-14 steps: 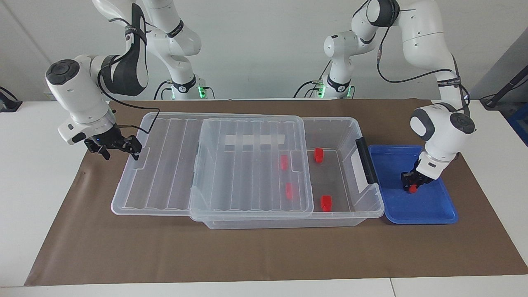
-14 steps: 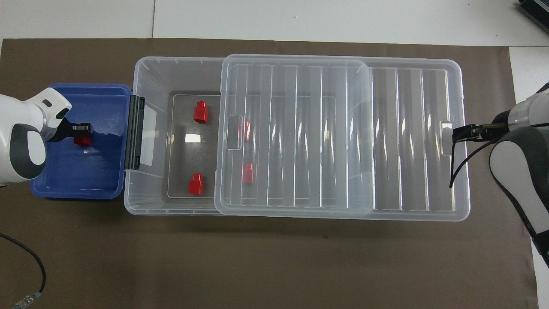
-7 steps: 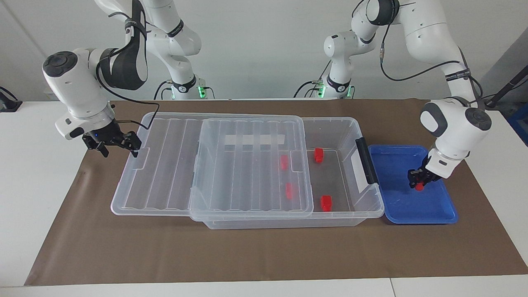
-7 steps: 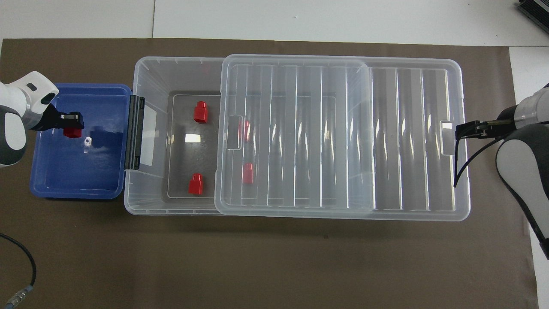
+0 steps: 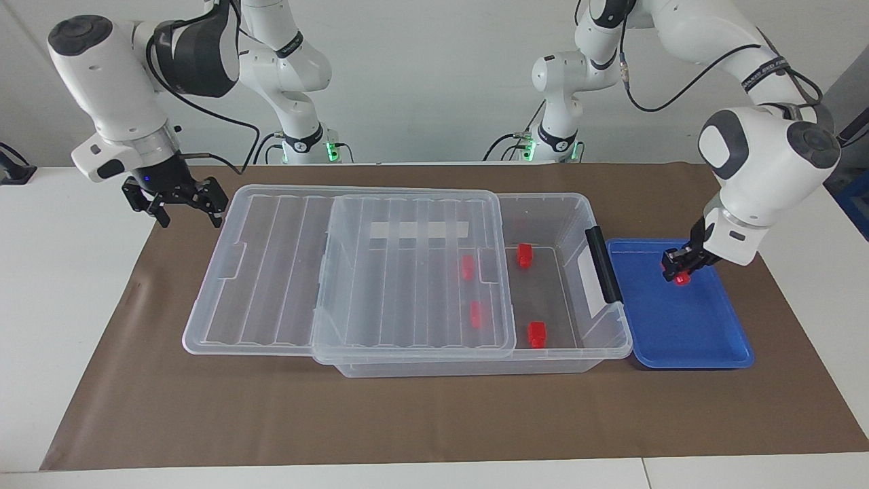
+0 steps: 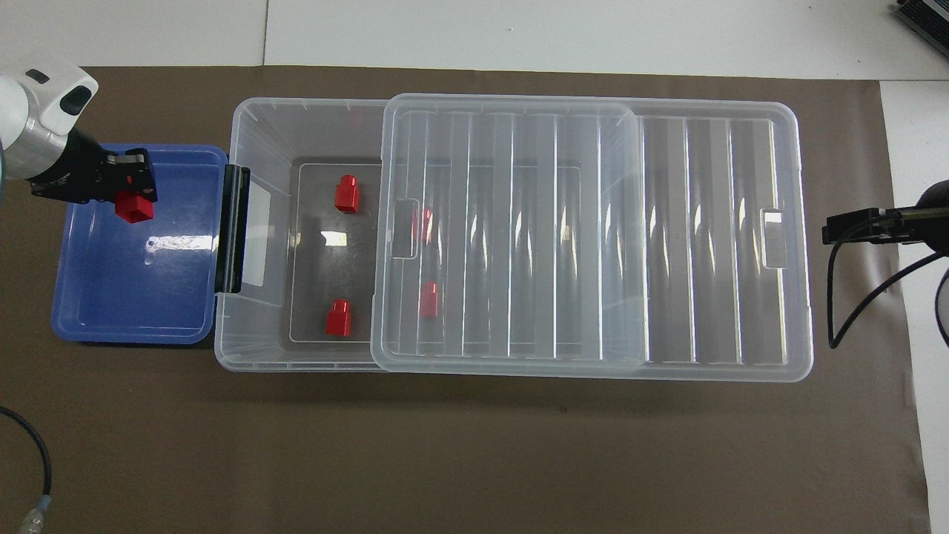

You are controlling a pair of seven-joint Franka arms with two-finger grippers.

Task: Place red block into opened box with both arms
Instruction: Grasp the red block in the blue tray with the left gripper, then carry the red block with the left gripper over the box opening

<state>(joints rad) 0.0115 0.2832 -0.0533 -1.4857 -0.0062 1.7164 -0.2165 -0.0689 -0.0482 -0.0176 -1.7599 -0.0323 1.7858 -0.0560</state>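
My left gripper (image 5: 679, 270) (image 6: 132, 194) is shut on a red block (image 5: 681, 278) (image 6: 134, 209) and holds it in the air over the blue tray (image 5: 679, 339) (image 6: 133, 297). The clear box (image 5: 611, 319) (image 6: 245, 119) lies beside the tray. Its ribbed lid (image 5: 407, 272) (image 6: 519, 222) is slid toward the right arm's end, so the tray end of the box is open. Several red blocks lie in the box: two in the open part (image 5: 524, 255) (image 5: 537, 334), two under the lid. My right gripper (image 5: 191, 216) (image 6: 834, 228) hangs open and empty over the mat, off the lid's end.
A brown mat (image 5: 434, 421) covers the table under the box and tray. A black latch (image 5: 603, 265) stands on the box's end wall next to the tray. A cable (image 6: 852, 297) hangs from the right arm beside the lid's end.
The left gripper has risen with the red block from the tray floor and moved away from the robots. The right gripper has lifted and drawn away from the lid's end.
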